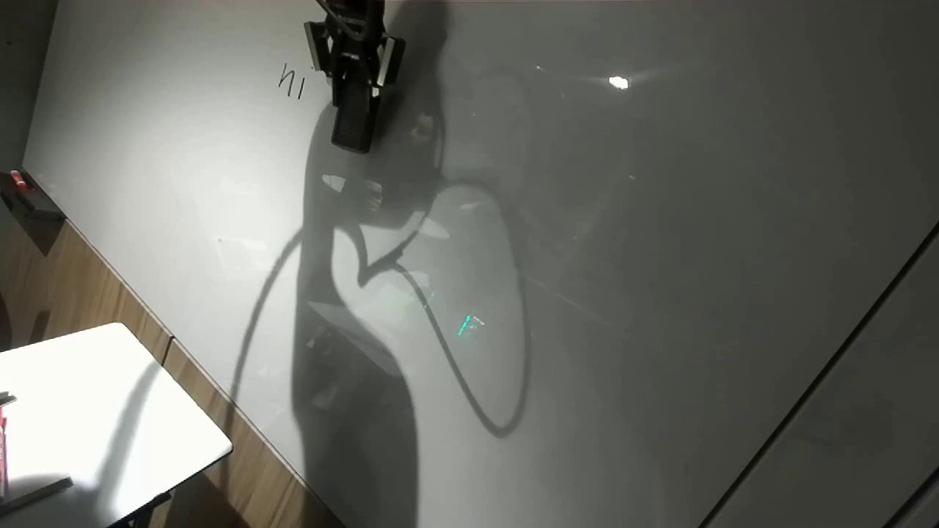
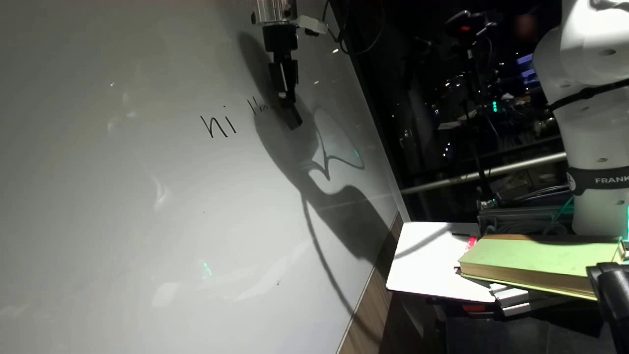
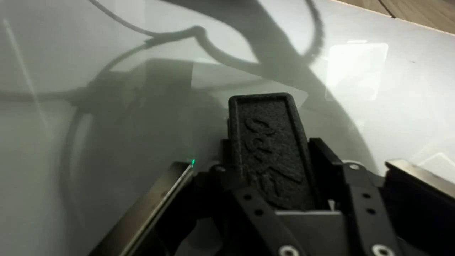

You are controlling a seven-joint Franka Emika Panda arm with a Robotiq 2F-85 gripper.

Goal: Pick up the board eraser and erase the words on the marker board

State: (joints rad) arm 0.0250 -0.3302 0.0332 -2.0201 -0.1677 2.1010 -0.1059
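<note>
The board eraser [image 3: 268,142], a dark grey block with raised lettering, is held between the two fingers of my gripper [image 3: 270,156] in the wrist view. In both exterior views the eraser [image 1: 356,121] [image 2: 295,118] points downward from the gripper [image 1: 357,77] [image 2: 285,93], in front of the marker board [image 1: 601,308]. I cannot tell whether it touches the board. The words [image 2: 217,126] show as "hi" and "I'm" to the left of the gripper in an exterior view; anything farther right is hidden behind the gripper and shadow. Only "hi" [image 1: 291,81] shows in an exterior view.
A small white tabletop [image 1: 110,396] [image 2: 427,265] stands by the board's lower edge. A thick green book [image 2: 530,250] and a red marker lie there. A dark ledge [image 1: 33,202] with a red marker is at the board's corner. The white arm [image 2: 599,162] stands beside the tabletop.
</note>
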